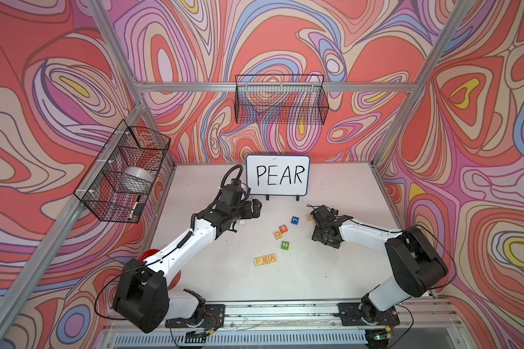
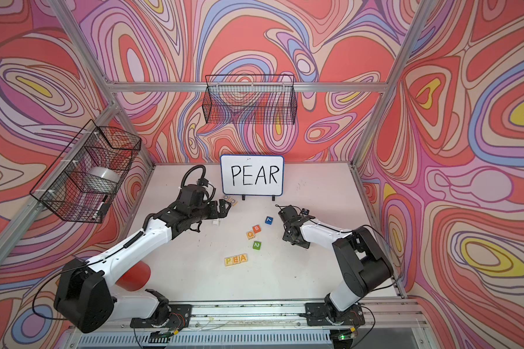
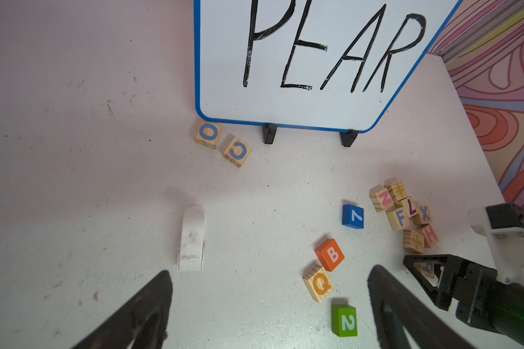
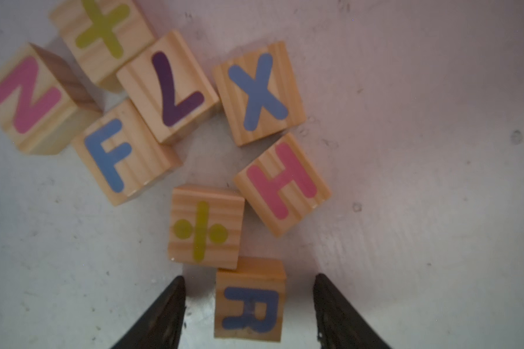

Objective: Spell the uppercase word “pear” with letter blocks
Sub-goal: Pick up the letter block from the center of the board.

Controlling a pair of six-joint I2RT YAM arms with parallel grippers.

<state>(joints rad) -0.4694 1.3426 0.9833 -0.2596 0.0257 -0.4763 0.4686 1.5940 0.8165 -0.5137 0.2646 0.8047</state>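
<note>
The right gripper (image 4: 248, 314) straddled the R block (image 4: 250, 305), jaws open with gaps either side, not yet gripping. The division-sign block (image 4: 205, 226) touched it at eleven o'clock; closing crooked risked dragging both. The left gripper (image 3: 270, 308) hung open, idle. P, E, A (image 1: 265, 259) waited in a row on the surface (image 1: 330, 272).

Both arms reach inward over the table, left claw (image 3: 270, 305) spread wide, right claw (image 4: 248, 305) parted.
</note>
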